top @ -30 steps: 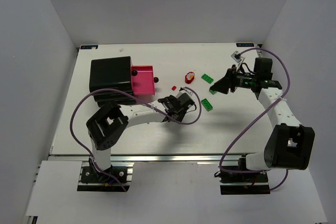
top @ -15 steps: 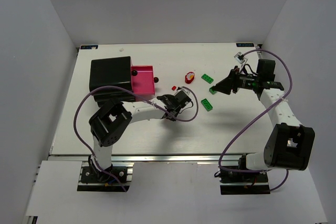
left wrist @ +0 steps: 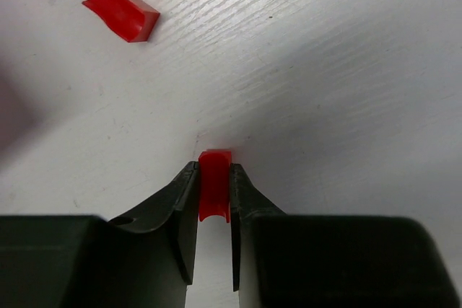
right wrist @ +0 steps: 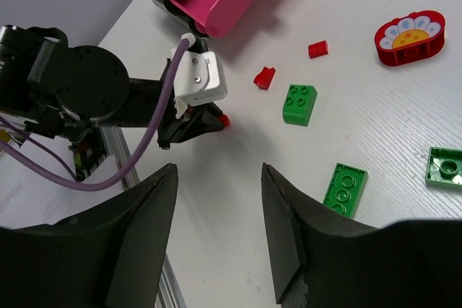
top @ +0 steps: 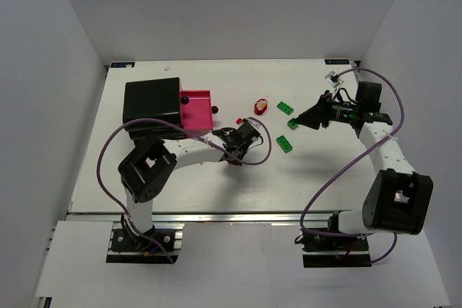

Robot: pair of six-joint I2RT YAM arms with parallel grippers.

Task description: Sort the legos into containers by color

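Note:
In the left wrist view my left gripper (left wrist: 214, 171) is shut on a small red lego (left wrist: 215, 191), low against the table. Seen from above, it (top: 232, 158) sits mid-table, in front of the pink box (top: 196, 112) and the black box (top: 151, 102). Another red lego (left wrist: 121, 16) lies loose ahead of it to the left. My right gripper (right wrist: 216, 171) hangs open and empty above the table; below it lie a green 2x2 lego (right wrist: 299, 104), a green plate (right wrist: 346, 190) and two small red legos (right wrist: 265, 77) (right wrist: 318, 49).
A red flower-faced piece (top: 260, 106) lies behind the green legos (top: 285, 108). A third green piece (right wrist: 445, 166) lies at the right of the right wrist view. The left arm's purple cable (top: 108, 156) loops over the table's left half.
My left gripper's jaws have closed onto the small red lego, and the left wrist shifted slightly. The right arm has barely moved.

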